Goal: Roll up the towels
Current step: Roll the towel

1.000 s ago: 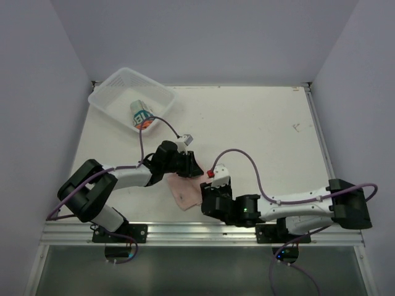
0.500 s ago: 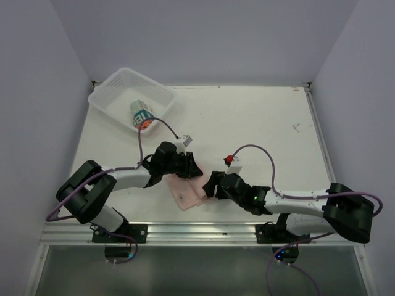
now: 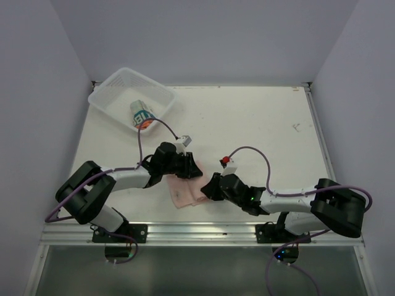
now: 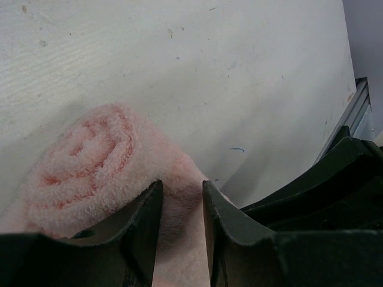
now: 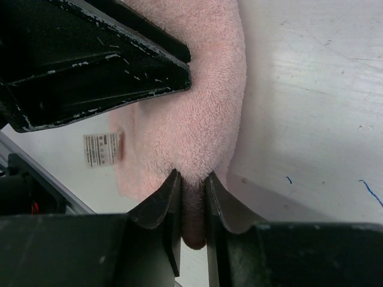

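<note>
The pale pink towel [image 3: 184, 192] lies near the table's front, partly rolled, its spiral end showing in the left wrist view [image 4: 90, 161]. My left gripper [image 3: 188, 168] is part open on the roll's far side [image 4: 181, 197], and cloth fills the gap between its fingers [image 4: 143, 233]. From the right, my right gripper [image 3: 208, 189] pinches the towel's edge [image 5: 203, 107] between nearly closed jaws [image 5: 191, 179]. The white and teal printed towel [image 3: 141, 115] lies rolled in the basket.
A white mesh basket [image 3: 110, 86] stands at the back left. A metal rail [image 3: 203, 231] runs along the near edge. The pink towel's white care label [image 5: 102, 149] sticks out past its edge. The left gripper's black fingers [image 5: 108, 66] crowd the right wrist view.
My right gripper swung from beside the towel to its right edge and closed on it. The flat part of the towel shifted slightly. The left gripper kept its hold.
</note>
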Tool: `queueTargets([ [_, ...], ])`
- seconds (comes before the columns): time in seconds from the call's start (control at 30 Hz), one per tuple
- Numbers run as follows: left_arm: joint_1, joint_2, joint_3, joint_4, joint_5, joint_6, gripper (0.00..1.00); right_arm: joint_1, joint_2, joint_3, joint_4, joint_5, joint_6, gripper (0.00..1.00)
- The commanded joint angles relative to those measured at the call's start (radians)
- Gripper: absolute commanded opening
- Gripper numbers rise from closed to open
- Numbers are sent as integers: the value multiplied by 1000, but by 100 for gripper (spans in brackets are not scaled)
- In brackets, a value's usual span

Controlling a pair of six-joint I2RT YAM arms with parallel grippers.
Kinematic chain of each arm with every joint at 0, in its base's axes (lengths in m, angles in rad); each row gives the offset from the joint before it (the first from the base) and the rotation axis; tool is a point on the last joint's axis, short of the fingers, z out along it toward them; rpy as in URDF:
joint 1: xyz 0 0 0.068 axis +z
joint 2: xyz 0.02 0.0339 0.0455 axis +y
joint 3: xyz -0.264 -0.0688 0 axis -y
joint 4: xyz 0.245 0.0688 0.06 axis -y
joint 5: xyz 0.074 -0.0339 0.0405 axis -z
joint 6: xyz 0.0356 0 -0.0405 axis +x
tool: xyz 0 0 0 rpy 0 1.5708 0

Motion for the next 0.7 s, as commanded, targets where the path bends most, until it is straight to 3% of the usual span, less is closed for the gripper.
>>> queueTargets([
  [0.0, -5, 4, 31, -120, -37, 25, 38, 0, -6, 7, -9, -14, -40, 15],
  [0.07, -3, -2, 84, -147, -46, 33, 38, 3, -24, 33, -49, 18, -69, 7],
  [0.33, 15, -95, 251, -325, -131, 68, 39, 81, -52, 169, -416, 286, -212, 2],
  [0.47, 18, -118, 296, -358, -132, 76, 40, 135, 6, 263, -534, 432, -232, 0],
  [0.67, 20, -124, 288, -345, -96, 59, 40, 257, 242, 474, -768, 680, -183, 0],
])
